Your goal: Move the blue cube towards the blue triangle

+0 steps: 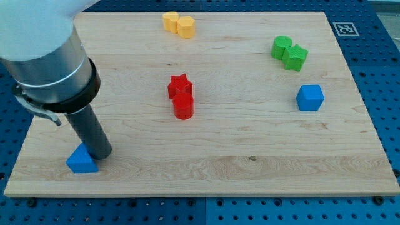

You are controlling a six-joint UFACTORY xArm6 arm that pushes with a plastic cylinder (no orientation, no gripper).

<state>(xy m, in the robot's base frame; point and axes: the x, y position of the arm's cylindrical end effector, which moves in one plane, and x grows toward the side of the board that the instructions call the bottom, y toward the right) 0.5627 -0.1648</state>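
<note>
My tip (102, 154) rests at the view's lower left of the wooden board (250, 156), touching or just beside the blue triangle (82, 160), which lies at about eight o'clock from my tip. I have no hand to open or close, only the dark rod (89, 131), so nothing is gripped. The blue cube (310, 97) sits well apart from my tip, far across the board toward the view's right, at about two o'clock from the triangle. Near the board's middle a red star-shaped block (179, 85) and a red cylinder (184, 105) touch each other, the cylinder at six o'clock from the star. At the view's top, two yellow blocks (179, 24) sit touching side by side; their exact shapes are hard to tell. Toward the upper right, a green rounded block (282, 47) and a green star-like block (295, 57) also touch, at about eleven o'clock from the blue cube. No container shows on the board; every block lies directly on the wood. A blue pegboard surface (375, 56) surrounds the board.
</note>
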